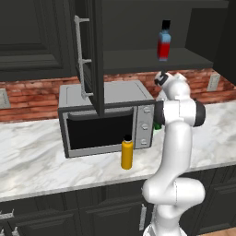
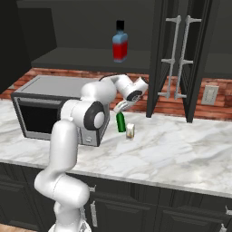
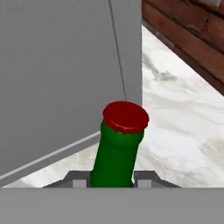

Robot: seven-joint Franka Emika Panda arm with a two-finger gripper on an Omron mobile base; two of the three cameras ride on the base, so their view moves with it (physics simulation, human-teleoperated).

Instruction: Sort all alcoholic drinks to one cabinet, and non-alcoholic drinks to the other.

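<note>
Kitchen, microwave (image 1: 105, 119), marble counter (image 1: 37, 156), dark cabinets (image 1: 32, 37)

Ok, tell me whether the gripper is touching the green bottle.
Touching: the hand view shows the gripper with both fingertips pressed against the green bottle neck.

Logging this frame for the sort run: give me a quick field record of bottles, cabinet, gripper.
green bottle: upright on the counter beside the microwave, red cap on
gripper: fingers on either side of the green bottle's neck, closed on it
blue and red bottle: standing on the open cabinet shelf
yellow bottle: on the counter in front of the microwave
small cream container: on the counter next to the green bottle
cabinet doors: open
</note>
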